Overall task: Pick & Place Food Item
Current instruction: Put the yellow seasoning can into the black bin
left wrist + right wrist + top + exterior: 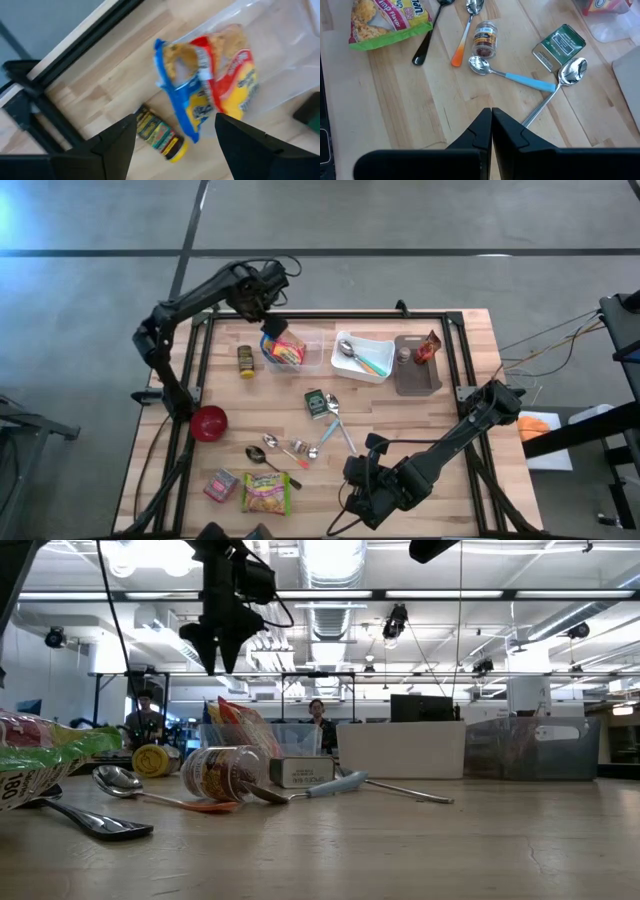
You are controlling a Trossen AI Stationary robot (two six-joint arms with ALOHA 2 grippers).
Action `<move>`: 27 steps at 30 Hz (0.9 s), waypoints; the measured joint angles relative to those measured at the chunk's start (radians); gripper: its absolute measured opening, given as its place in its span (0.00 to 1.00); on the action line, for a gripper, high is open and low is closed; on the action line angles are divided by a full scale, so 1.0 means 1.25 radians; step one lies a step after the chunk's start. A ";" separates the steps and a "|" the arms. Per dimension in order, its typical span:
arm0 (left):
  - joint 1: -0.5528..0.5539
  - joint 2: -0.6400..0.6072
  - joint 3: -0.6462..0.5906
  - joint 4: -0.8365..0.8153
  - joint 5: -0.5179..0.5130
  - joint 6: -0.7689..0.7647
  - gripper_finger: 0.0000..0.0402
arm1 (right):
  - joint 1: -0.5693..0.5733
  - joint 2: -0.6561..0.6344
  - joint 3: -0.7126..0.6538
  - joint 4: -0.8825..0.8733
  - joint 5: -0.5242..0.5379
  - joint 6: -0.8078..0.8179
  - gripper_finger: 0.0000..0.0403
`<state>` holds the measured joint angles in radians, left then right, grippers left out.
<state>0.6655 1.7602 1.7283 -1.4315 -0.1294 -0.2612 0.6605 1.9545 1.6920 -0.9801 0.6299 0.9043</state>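
A chips bag (215, 92), blue, yellow and red, lies in the left part of a clear plastic bin (310, 352), its blue end at the bin's left wall. In the low view the bag (238, 723) stands tilted. My left gripper (175, 145) hangs open above the bag, pointing down, with nothing between its fingers; it also shows in the high view (266, 315) and the low view (218, 658). My right gripper (491, 120) waits shut over the table's near part (355, 475), above bare wood, short of the spoons.
A yellow-lidded jar (246, 361) lies left of the bin. Right of the bin are a white tray (362, 357) with spoons and a grey tray (417, 367). Mid-table are a green tin (318, 403), spoons and a spice jar (483, 39). A red bowl (208, 422) and noodle packet (265, 492) sit near left.
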 joint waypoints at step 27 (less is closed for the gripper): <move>0.159 -0.137 -0.347 0.234 0.053 -0.035 0.68 | 0.000 0.000 0.000 0.001 -0.001 0.003 0.02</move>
<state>0.8643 1.5894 1.2940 -1.1391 -0.0630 -0.3044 0.6609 1.9545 1.6920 -0.9794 0.6292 0.9085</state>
